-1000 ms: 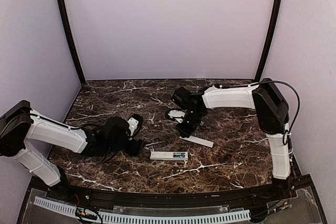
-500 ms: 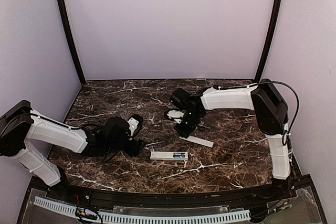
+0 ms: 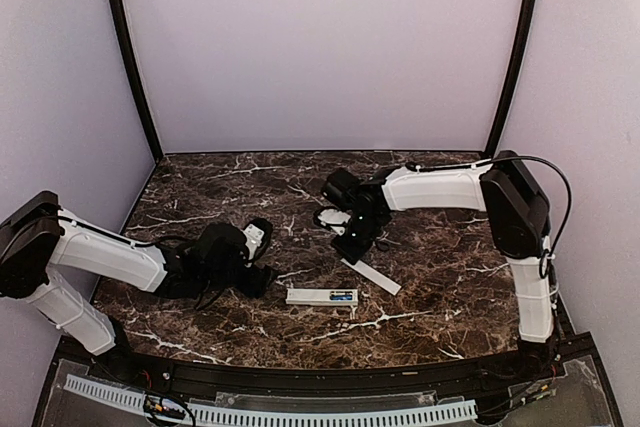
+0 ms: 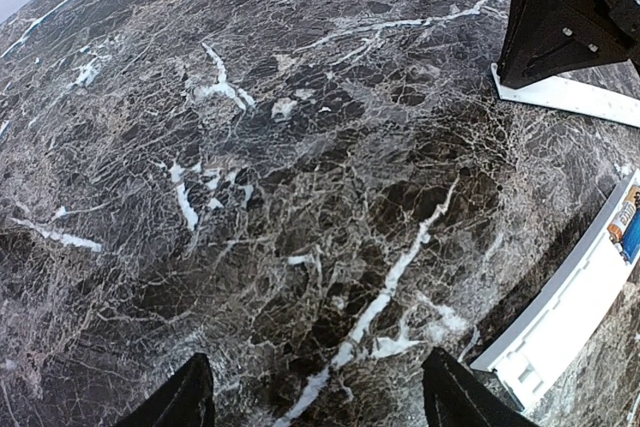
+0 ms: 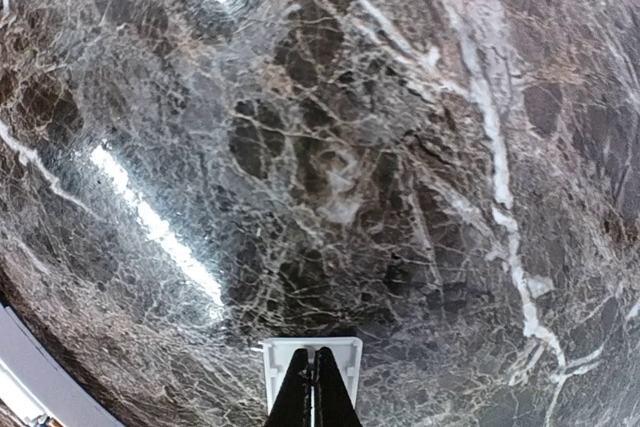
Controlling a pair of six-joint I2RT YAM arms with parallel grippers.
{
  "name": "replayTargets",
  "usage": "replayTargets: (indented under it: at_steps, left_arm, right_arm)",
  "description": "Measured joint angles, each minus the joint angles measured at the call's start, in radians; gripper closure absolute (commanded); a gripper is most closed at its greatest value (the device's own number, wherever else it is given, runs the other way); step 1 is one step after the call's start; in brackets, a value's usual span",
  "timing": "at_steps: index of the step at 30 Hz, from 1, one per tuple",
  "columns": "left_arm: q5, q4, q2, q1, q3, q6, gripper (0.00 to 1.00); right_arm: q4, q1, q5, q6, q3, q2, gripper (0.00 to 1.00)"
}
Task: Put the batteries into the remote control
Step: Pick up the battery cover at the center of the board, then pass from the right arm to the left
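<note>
The cover (image 3: 375,277) just swung. Its right end has slid nearer to us than a moment back, while its far-left end sits under the right hand (image 3: 350,250). The remote (image 3: 322,297) hasn't budged. It lies near the middle of the surface (image 3: 200,207), bay up, with the batteries (image 3: 343,296) showing blue at its right end.

What I'd worry about is that the pinch is right on the tip of a thin flat strip. Lift it and I reckon it could pivot or slip out. The loose end could also drag into the remote just beside it, knock it askew and maybe jog the cells.

The right hand is fully closed, fingertips pinching the cover's end edge. The left hand (image 3: 262,277) is spread wide and holds nothing, low over bare surface just left of the remote.
</note>
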Motion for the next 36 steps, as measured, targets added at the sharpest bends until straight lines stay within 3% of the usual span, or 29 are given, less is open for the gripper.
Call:
replayTargets:
  at_steps: [13, 29, 36]
  left_arm:
    - [0.028, -0.001, -0.003, -0.002, 0.006, -0.018, 0.29]
    - [0.039, 0.015, 0.049, -0.034, 0.201, 0.005, 0.21]
    - [0.103, 0.1, 0.177, -0.034, 0.286, 0.002, 0.12]
  right_arm:
    - [0.066, 0.003, 0.13, 0.112, -0.054, -0.146, 1.0]
    - [0.161, 0.005, 0.192, 0.206, -0.124, -0.275, 1.0]
    - [0.185, 0.006, 0.211, 0.227, -0.136, -0.335, 1.0]
